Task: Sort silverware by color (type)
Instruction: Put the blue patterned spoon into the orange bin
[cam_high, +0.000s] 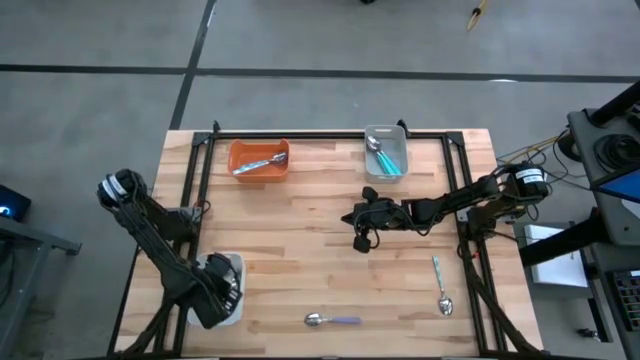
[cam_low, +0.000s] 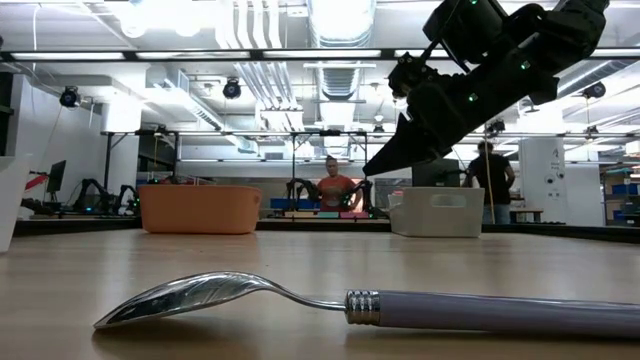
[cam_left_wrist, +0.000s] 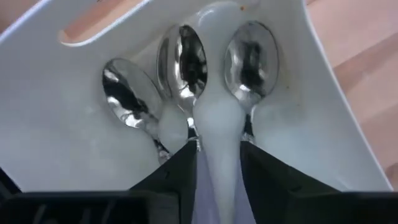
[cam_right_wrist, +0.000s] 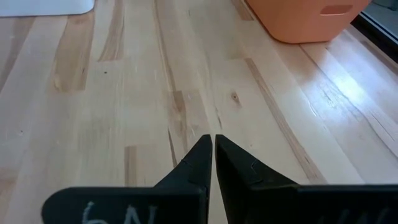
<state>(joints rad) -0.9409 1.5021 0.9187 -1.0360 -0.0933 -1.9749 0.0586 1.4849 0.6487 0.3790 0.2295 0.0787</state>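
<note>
My left gripper points down into the white tray at the near left, letting go of a pale-handled spoon. Three other spoons lie in that tray, their bowls showing. My right gripper hovers shut over the table's middle, its fingers touching nothing. A purple-handled spoon lies flat at the near edge, a teal-handled one at the near right. The orange tray holds one spoon, and the grey tray holds teal spoons. My left gripper releases the pale spoon's handle from between its two fingers, coming from above and pointing down. The spoon is below the fingers in the white tray. Blur hides whether its lower end rests on the tray's floor.
Bare wood lies between the trays and the loose spoons. A black frame runs along the table's left, far and right sides. In the low view the purple spoon lies close in front, and people stand in the room beyond.
</note>
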